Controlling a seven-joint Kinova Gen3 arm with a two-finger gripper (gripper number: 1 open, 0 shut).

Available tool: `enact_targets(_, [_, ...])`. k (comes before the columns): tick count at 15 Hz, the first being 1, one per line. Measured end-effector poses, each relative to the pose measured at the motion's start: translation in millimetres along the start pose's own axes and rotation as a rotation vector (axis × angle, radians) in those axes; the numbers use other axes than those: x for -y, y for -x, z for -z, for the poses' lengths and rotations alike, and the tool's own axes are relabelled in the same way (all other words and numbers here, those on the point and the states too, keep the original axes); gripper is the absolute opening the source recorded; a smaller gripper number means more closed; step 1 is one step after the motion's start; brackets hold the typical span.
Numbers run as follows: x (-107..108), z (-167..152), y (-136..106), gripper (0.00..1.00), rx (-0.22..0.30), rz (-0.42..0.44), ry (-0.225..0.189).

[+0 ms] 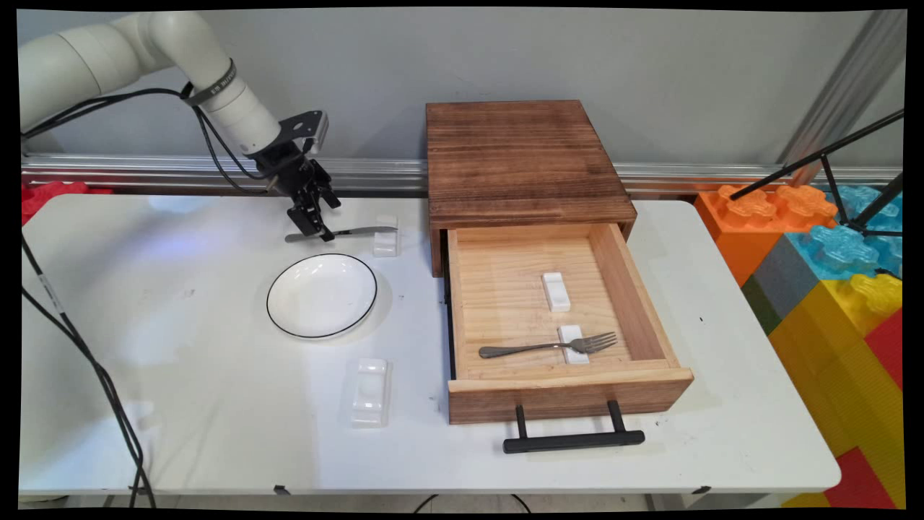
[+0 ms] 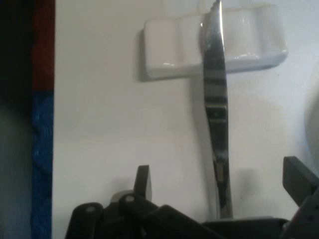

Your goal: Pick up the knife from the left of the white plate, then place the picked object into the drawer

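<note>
Gripper (image 1: 317, 225) is being held low over the knife's handle at the table's (image 1: 180, 419) far left part, fingers spread apart with the handle lying between them, untouched as far as can be seen in the hand view. One knife (image 1: 339, 232) is being counted, its blade end propped on a white cutlery rest (image 1: 385, 238) (handle end down toward the table). Four white rests are being counted in all: the one under the knife, one lying bare (image 1: 369, 391) on the table near the front, and two inside the drawer (image 1: 653, 390). One fork (image 1: 545, 347) is being supported across the nearer drawer rest (image 1: 570, 336); the farther drawer rest (image 1: 556, 291) is being left bare. One white plate with a dark rim (image 1: 322, 295) is sitting just in front of the knife, apart from it. One wooden cabinet (image 1: 520, 155) is standing at the back, its single drawer being shown pulled open, black handle (image 1: 574, 438) toward the near edge. Coloured toy blocks (image 1: 830, 274) are being seen stacked beyond the table's right end.
</note>
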Motion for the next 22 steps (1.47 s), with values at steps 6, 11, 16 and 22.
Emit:
enact_targets(6, [-3,-7,3,1.00,-0.013,-0.006,0.008])
enact_targets(11, [-3,-11,4,0.00,-0.016,-0.014,0.003])
enact_targets(16, [-3,-14,7,0.00,-0.006,-0.014,-0.002])
enact_targets(22, [-6,-15,11,0.00,0.014,-0.014,0.004])
